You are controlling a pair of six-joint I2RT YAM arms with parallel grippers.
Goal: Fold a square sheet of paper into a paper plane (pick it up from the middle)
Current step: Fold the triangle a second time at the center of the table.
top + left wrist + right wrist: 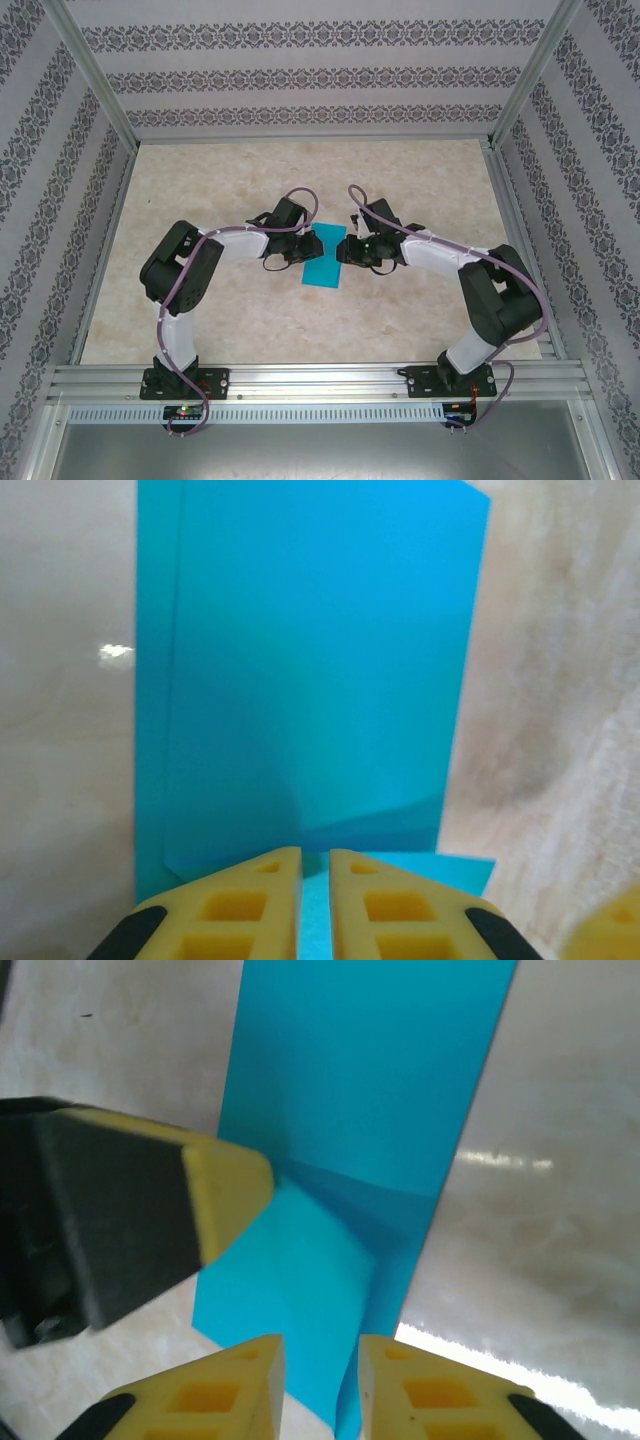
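The folded cyan paper sheet [320, 660] is spread ahead of the left gripper [315, 858], whose jaws are barely parted over its edge; the right gripper [320, 1345] is parted wider around the opposite edge.

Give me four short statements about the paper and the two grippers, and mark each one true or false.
1. The paper is cyan-blue and lies near the middle of the table. True.
2. The paper is a flat, unfolded square. False: it is folded over on itself into a narrower rectangle, with creases and overlapping layers.
3. The right gripper is pressed fully shut. False: a clear gap shows between its fingertips, with paper in it.
4. The left gripper is at the paper's edge, across from the right gripper. True.
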